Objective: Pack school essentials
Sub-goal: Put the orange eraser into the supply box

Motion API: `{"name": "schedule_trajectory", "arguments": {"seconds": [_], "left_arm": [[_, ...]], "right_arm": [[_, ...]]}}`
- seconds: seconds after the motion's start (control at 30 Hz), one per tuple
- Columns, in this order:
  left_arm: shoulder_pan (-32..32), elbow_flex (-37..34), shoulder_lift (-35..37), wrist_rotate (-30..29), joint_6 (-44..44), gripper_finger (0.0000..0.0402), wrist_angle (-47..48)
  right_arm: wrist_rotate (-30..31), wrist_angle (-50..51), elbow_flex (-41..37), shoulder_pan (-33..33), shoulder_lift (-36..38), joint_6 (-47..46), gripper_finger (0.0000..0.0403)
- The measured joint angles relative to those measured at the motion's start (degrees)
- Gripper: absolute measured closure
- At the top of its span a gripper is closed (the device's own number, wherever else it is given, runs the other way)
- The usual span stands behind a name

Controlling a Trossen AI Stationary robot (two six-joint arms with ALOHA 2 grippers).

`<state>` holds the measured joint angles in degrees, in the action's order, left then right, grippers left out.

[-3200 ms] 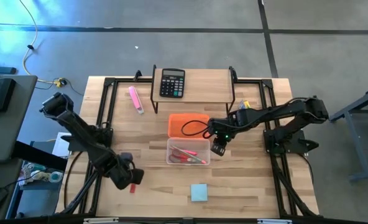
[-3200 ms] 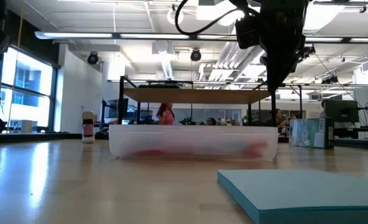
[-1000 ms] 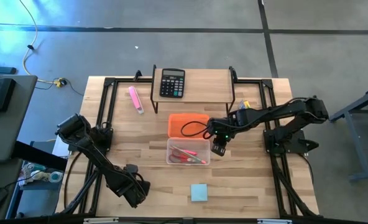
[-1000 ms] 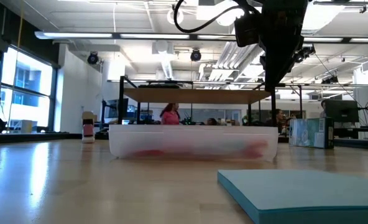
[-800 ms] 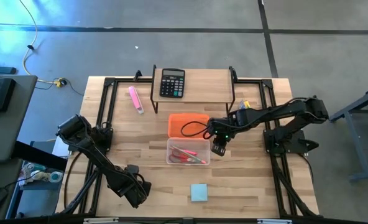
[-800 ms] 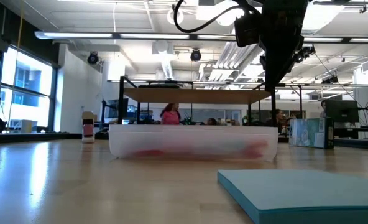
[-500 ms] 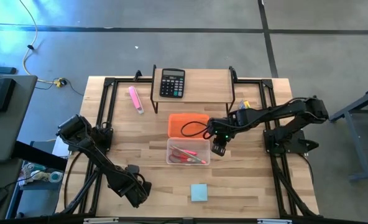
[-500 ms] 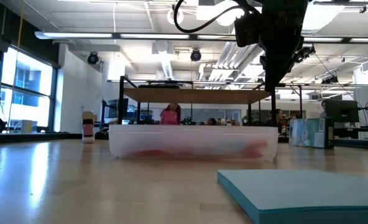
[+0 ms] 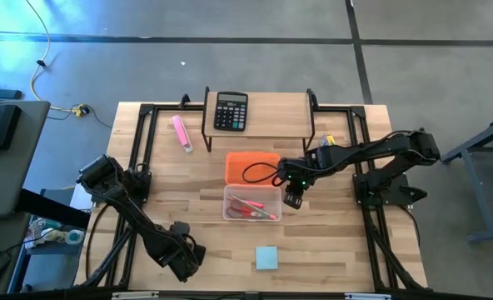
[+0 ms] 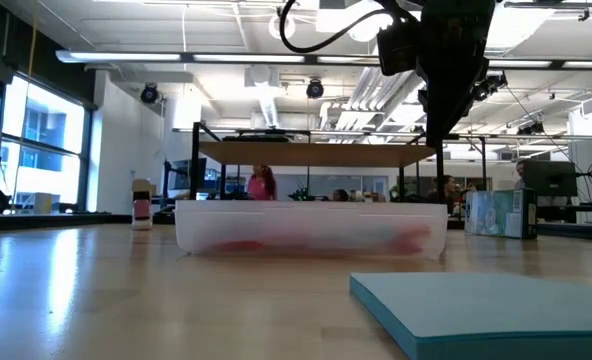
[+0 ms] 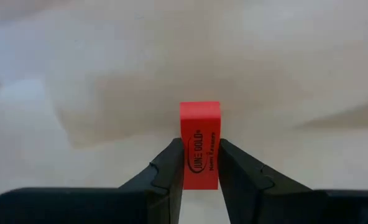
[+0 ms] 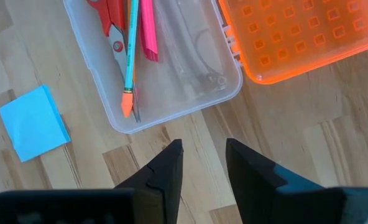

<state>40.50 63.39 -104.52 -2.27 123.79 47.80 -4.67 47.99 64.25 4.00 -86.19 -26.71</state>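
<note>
The wooden bench (image 9: 205,183) carries a raised shelf (image 9: 271,117) at its twelve o'clock edge, with a black calculator (image 9: 231,111) lying on it. The left arm reaches down to about seven o'clock on the bench, where the left gripper (image 9: 182,258) sits low over the wood; its wrist view shows the jaws closed onto a small red eraser (image 11: 199,144), pinched upright between the two dark fingers (image 11: 168,171). The right arm comes in from three o'clock, and the right gripper (image 9: 291,198) hangs just beside the three o'clock side of the clear pencil case (image 9: 252,202) at the bench's centre; its jaws stand a narrow way apart and hold nothing. The case's orange lid (image 9: 252,167) lies open, flat against the case's twelve o'clock side. Inside the case lie the red-handled scissors (image 12: 112,28), a thin pencil (image 12: 130,59) with an orange tip, and a pink piece (image 12: 148,28) beside it. A light-blue sticky-note pad (image 9: 266,257) lies flat at six o'clock, apart from the case. A pink marker (image 9: 181,133) lies near ten o'clock, beside the shelf's leg.
</note>
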Motion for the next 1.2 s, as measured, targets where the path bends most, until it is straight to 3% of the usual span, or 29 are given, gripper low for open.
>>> {"name": "schedule_trajectory", "arguments": {"seconds": [0.2,0.47,0.8,1.2], "left_arm": [[-1.14,1.28,-0.03,-3.44,-3.06,0.0321,0.73],[-5.74,4.63,0.06,-12.88,-12.78,0.0321,1.35],[-16.94,9.21,0.17,-18.5,-37.42,0.0321,1.78],[-29.97,15.18,0.21,-18.9,-69.48,0.0321,1.82]], "right_arm": [[-0.02,-0.03,0.0,-0.01,0.0,-0.25,0.029],[-0.02,-0.01,0.0,-0.01,0.0,-0.26,0.029],[1.5,3.19,3.83,0.0,0.0,-0.26,0.029],[13.22,9.99,15.05,-0.04,0.0,-4.55,0.029]]}}
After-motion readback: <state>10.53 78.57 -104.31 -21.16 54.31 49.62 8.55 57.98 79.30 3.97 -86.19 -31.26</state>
